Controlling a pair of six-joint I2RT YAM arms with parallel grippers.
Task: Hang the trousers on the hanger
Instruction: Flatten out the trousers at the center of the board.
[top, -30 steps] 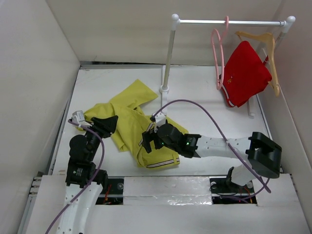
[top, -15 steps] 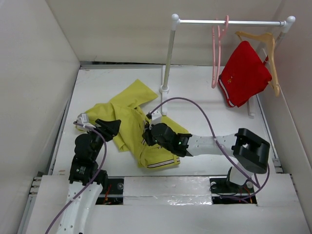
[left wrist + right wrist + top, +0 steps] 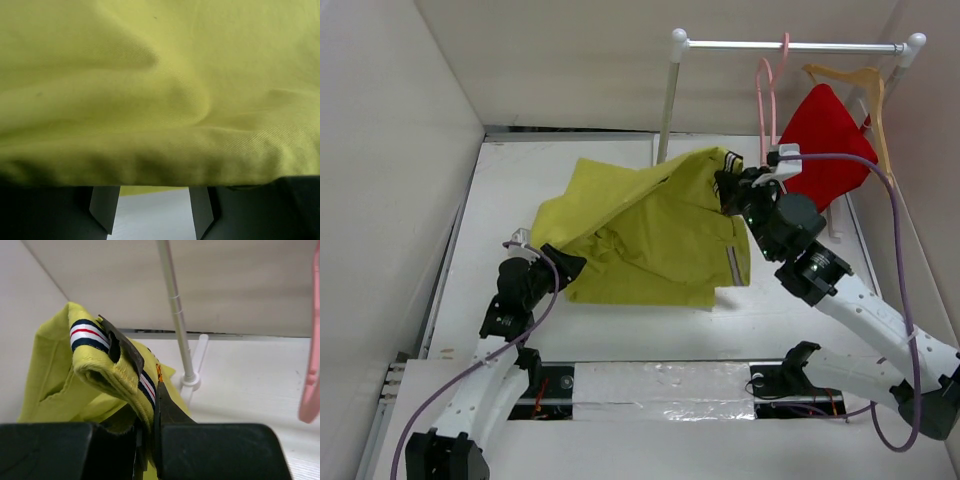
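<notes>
The yellow-green trousers (image 3: 650, 235) hang stretched in the air, from the table at the left up to the right. My right gripper (image 3: 730, 186) is shut on their striped waistband (image 3: 85, 334) and holds it high, just left of the pink hanger (image 3: 763, 100) on the rail. In the right wrist view, cloth is pinched between the two fingers of the right gripper (image 3: 150, 390), and the hanger (image 3: 312, 365) shows at the right edge. My left gripper (image 3: 560, 268) sits at the trousers' lower left edge. In its wrist view the left gripper (image 3: 152, 215) is open, cloth (image 3: 160, 90) draped over its tips, bare table between the fingers.
A white clothes rack stands at the back, its pole (image 3: 665, 100) and base (image 3: 192, 380) close behind the lifted cloth. A red garment (image 3: 825, 140) hangs on a wooden hanger (image 3: 865, 80) right of the pink one. White walls enclose the table.
My right gripper shut on the waistband and lifted the trousers from the table up and right toward the rack. The left gripper shifted slightly right, coming down at the cloth's edge.
</notes>
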